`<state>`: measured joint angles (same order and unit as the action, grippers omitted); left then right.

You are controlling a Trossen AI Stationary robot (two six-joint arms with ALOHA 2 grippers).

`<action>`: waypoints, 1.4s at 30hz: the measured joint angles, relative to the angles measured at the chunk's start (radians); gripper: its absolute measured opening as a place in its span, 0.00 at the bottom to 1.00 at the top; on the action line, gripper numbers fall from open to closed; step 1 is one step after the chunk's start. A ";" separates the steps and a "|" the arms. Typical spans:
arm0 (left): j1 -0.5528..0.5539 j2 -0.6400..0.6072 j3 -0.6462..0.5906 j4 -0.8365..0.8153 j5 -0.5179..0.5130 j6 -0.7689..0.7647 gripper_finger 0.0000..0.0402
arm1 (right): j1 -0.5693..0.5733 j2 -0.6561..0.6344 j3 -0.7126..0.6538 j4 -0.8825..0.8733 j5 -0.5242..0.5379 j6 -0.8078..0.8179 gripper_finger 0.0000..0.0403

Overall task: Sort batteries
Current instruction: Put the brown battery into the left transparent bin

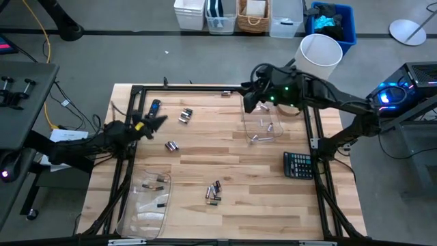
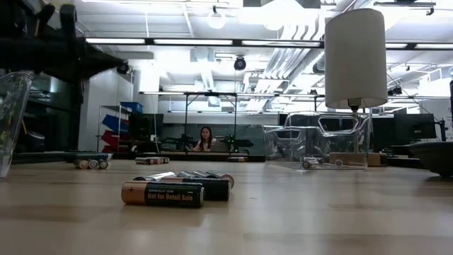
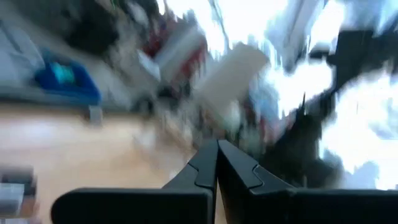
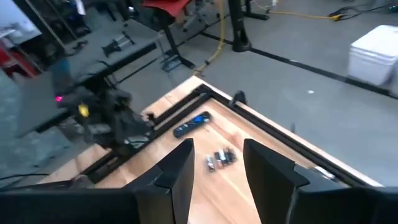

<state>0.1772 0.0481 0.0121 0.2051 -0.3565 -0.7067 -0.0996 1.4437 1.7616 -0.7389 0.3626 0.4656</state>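
Observation:
Small batteries lie on the wooden table in loose groups: one at the far left (image 1: 184, 115), one at mid left (image 1: 172, 145), one near the front (image 1: 214, 193) that also shows in the low view (image 2: 163, 193), and one by the far rail (image 1: 226, 93). A clear container at the near left (image 1: 147, 201) holds dark ones. A clear container at the far right (image 1: 263, 126) holds silvery ones. My left gripper (image 1: 160, 120) is shut and empty (image 3: 216, 155), raised beside the far-left group. My right gripper (image 1: 247, 104) hovers open (image 4: 217, 162) near the right container's far edge.
A slim black-and-blue remote (image 1: 153, 108) lies at the far left and a dark calculator (image 1: 298, 165) at the right edge. A black frame rail (image 1: 191, 87) borders the table. A white-shaded lamp (image 1: 319, 51) and bins stand beyond it. A person (image 2: 206, 139) sits far behind.

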 joint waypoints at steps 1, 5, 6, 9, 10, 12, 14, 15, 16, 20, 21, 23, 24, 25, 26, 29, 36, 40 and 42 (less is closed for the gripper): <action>0.009 0.025 0.014 0.045 -0.002 0.032 0.00 | 0.007 0.000 0.004 -0.020 0.022 -0.011 0.33; 0.036 0.223 0.215 -0.107 0.109 0.124 0.00 | 0.016 0.000 -0.005 -0.050 0.109 -0.070 0.33; 0.042 0.291 0.285 -0.228 0.149 0.154 0.00 | 0.009 0.000 -0.010 -0.058 0.121 -0.081 0.33; 0.047 0.513 0.522 -0.556 0.228 0.277 0.01 | -0.020 0.000 -0.026 -0.069 0.126 -0.108 0.33; 0.047 0.583 0.596 -0.662 0.231 0.328 0.03 | -0.029 0.000 -0.029 -0.076 0.123 -0.113 0.33; 0.054 0.720 0.724 -0.864 0.220 0.398 0.07 | -0.046 0.000 -0.030 -0.101 0.104 -0.116 0.33; 0.061 0.839 0.827 -1.035 0.220 0.402 0.14 | -0.060 0.000 -0.030 -0.135 0.081 -0.128 0.33; 0.064 0.891 0.866 -1.123 0.224 0.394 0.18 | -0.066 0.000 -0.030 -0.152 0.072 -0.136 0.33; 0.064 0.934 0.895 -1.198 0.237 0.375 0.22 | -0.070 0.000 -0.030 -0.173 0.069 -0.145 0.33; 0.063 1.069 0.914 -1.359 0.305 0.199 0.38 | -0.077 0.000 -0.030 -0.252 0.066 -0.153 0.33; 0.063 1.095 0.904 -1.381 0.326 0.144 0.41 | -0.078 0.000 -0.030 -0.265 0.066 -0.153 0.33; 0.063 1.141 0.884 -1.365 0.361 0.008 0.47 | -0.078 0.000 -0.031 -0.272 0.066 -0.153 0.33; 0.063 1.164 0.873 -1.357 0.374 -0.056 0.50 | -0.078 0.000 -0.031 -0.271 0.065 -0.153 0.33; 0.063 1.183 0.866 -1.358 0.381 -0.127 0.51 | -0.078 0.000 -0.031 -0.268 0.065 -0.153 0.33; 0.061 1.202 0.861 -1.364 0.385 -0.208 0.53 | -0.078 0.000 -0.031 -0.267 0.065 -0.153 0.33; 0.047 1.237 0.842 -1.344 0.355 -0.440 0.53 | -0.078 0.000 -0.031 -0.267 0.064 -0.155 0.33; -0.045 1.271 0.764 -1.288 0.250 -0.844 0.52 | -0.078 0.000 -0.031 -0.271 0.064 -0.166 0.33; -0.081 1.273 0.689 -1.172 0.250 -1.005 0.52 | -0.078 0.000 -0.031 -0.273 0.052 -0.179 0.33; -0.087 1.273 0.658 -1.108 0.250 -1.054 0.52 | -0.078 0.000 -0.031 -0.273 0.051 -0.179 0.33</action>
<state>0.0902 1.3209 0.6703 -0.9028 -0.1066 -1.7609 -0.1772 1.4441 1.7306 -1.0115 0.4133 0.2867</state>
